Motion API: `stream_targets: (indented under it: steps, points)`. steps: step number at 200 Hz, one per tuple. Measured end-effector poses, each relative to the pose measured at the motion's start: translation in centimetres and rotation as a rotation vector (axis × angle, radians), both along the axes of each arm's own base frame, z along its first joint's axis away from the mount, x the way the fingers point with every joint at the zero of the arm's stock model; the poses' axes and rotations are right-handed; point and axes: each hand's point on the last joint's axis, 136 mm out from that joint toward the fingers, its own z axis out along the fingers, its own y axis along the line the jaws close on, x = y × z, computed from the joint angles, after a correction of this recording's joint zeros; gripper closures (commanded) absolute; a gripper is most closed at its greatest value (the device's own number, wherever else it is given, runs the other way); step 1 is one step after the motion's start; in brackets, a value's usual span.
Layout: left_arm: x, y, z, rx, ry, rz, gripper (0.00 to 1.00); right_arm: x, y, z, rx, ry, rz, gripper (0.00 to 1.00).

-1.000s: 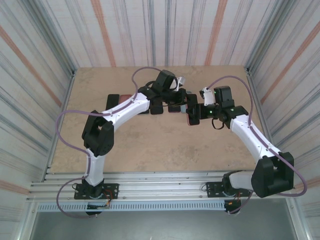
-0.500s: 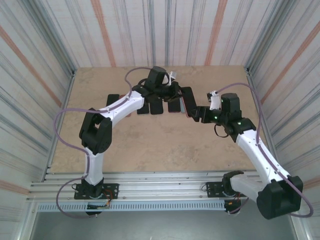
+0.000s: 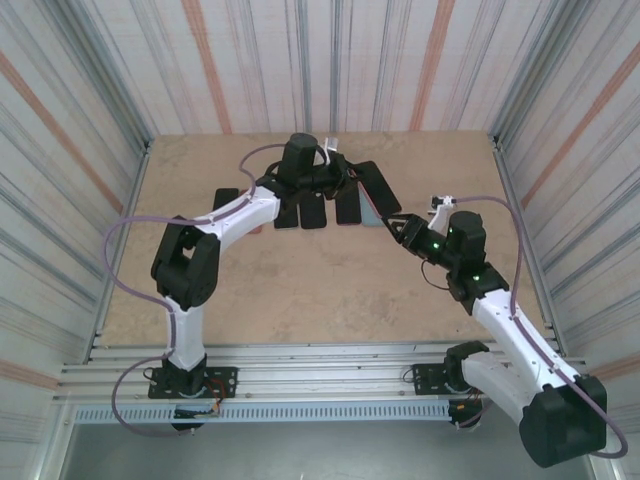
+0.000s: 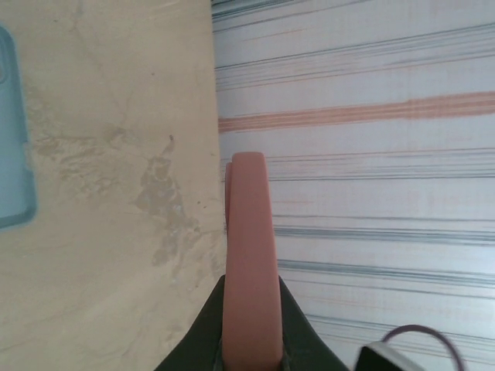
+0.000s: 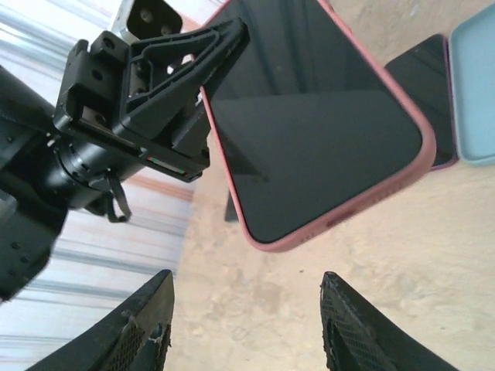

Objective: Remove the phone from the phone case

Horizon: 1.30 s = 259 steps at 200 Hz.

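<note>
Pinching a black-screened phone [image 5: 309, 116] in its pink case [image 4: 251, 232] — left hand [image 4: 251, 352]; right hand [image 5: 246, 287] wide.

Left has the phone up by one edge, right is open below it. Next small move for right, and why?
Probably ease the right gripper forward until its fingers straddle the free end of the pink case. The left gripper is shut on the cased phone, holding it off the table; the right fingers stand apart, short of it, touching nothing, so peeling needs a grip first.
</note>
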Motion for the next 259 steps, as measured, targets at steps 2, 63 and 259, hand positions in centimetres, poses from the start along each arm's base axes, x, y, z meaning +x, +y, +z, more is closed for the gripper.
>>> stream_targets:
  steps: [2, 63, 259]
  points:
    - [0.0, 0.0, 0.1, -0.004, 0.001, 0.001, 0.95, 0.0, 0.0, 0.1, 0.009, 0.001, -0.004, 0.56]
    - [-0.1, 0.2, 3.0, -0.130, 0.030, 0.032, 0.95, 1.4, 0.2, 2.4, 0.204, -0.020, -0.076, 0.67]
    - [0.9, 1.0, 5.4, -0.282, 0.120, 0.133, 1.00, 3.1, 0.9, 6.5, 0.312, -0.105, -0.041, 0.95]
